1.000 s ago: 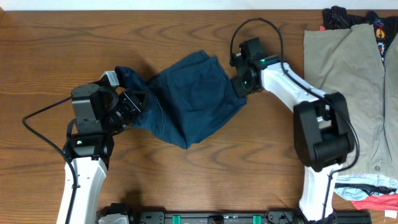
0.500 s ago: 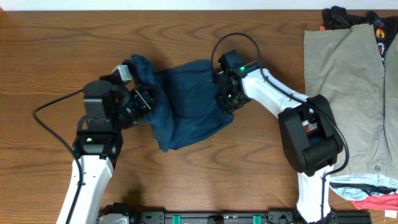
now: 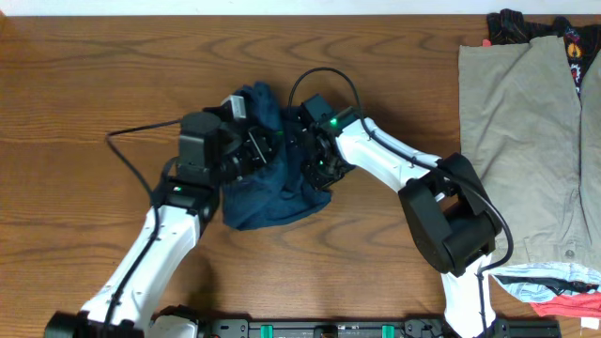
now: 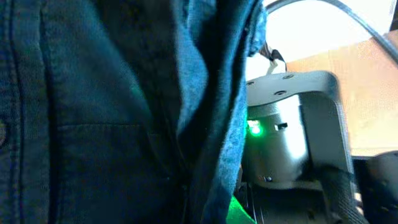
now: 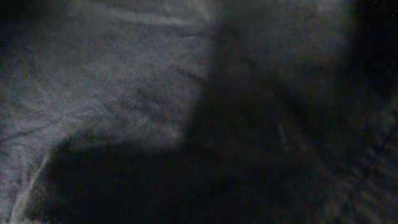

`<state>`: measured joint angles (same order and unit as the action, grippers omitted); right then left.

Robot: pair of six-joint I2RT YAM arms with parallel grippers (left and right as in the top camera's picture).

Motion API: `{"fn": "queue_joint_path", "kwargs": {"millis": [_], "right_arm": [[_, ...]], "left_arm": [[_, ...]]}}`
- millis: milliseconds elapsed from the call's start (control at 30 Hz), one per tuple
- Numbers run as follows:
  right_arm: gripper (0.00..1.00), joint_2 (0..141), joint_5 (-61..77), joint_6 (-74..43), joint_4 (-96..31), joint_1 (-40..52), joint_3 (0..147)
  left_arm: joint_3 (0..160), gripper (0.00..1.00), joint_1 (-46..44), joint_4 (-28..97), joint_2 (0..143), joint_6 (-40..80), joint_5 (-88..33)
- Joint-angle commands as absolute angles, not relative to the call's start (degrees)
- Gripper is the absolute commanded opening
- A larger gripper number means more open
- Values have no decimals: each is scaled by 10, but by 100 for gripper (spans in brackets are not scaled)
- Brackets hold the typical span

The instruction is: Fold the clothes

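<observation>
The clothes [image 3: 268,202], dark navy shorts, lie bunched in a heap at the table's middle. My left gripper [image 3: 261,150] holds the heap's left side up, well above the table, and my right gripper [image 3: 315,161] is in its right side, close together, each shut on a fold of the cloth. In the left wrist view the navy cloth [image 4: 93,112] with stitched seams fills the left, hiding the fingers, and the right arm's grey housing [image 4: 286,137] with a green light shows behind it. The right wrist view is dark, filled by cloth [image 5: 124,81]; its fingers are hidden.
A large khaki garment [image 3: 526,122] lies at the right edge over a black garment with red print [image 3: 512,23]. More clothes, red and light blue [image 3: 563,296], lie at the front right. Bare wooden table [image 3: 94,94] lies to the left.
Both grippers moved toward each other with the cloth: the left went right, the right went left. The spread shorts are now bunched into a narrow heap between them.
</observation>
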<state>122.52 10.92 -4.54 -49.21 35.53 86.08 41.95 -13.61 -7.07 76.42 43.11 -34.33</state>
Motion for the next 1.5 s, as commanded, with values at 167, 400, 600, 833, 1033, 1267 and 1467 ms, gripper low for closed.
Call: {"fn": "queue_joint_path", "kwargs": {"millis": [167,400,600,833,1033,1267,1467], "right_arm": [[2,1228,-29,-55,-548,332,856],[8,1182,-123,-56,-569,258,880],[12,1123,-101,-57,-571,195,891],[15,1097,-25,-55,-572,180,891],[16,1098,5,-55,-572,189,891],[16,1098,5,-55,-573,196,891],[16,1098,5,-55,-575,196,891]], "left_arm": [[437,29,-162,-80,794,438,-350],[437,51,-163,-78,794,389,-349],[437,57,-119,-34,794,338,-266],[437,77,-70,47,811,297,-95],[437,80,-54,46,887,291,-96],[437,58,-54,-10,987,292,-212],[437,6,-42,-34,991,285,-234]]}}
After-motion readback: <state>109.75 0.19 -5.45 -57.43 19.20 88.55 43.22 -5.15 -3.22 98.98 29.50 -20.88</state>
